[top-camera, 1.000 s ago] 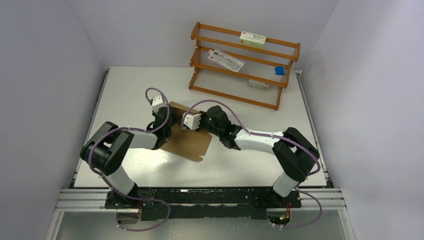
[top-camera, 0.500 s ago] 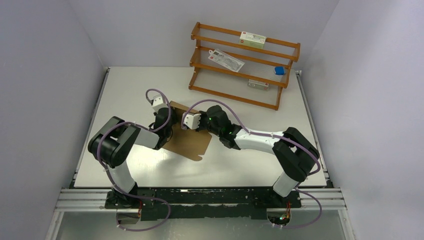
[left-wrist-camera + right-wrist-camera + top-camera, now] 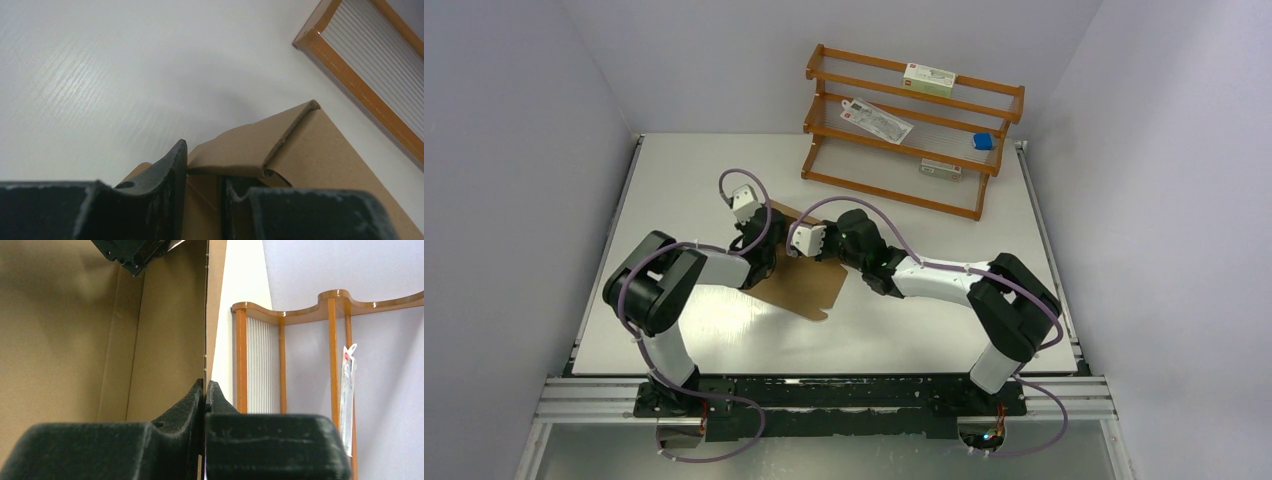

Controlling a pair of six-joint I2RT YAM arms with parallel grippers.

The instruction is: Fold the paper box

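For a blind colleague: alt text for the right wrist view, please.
The right gripper pinches the thin edge of the paper box, whose brown inside fills the left half. An orange wooden rack stands beyond on the right.

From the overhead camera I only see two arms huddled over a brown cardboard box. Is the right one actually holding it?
Observer: Yes. Its wrist camera shows the right end effector pinched shut on the thin edge of one panel of the cardboard box.
Operator: And the left one?
Observer: On its own camera, the left end effector has a corner flap of the box between its jaws, and that flap is already bent over along a crease.
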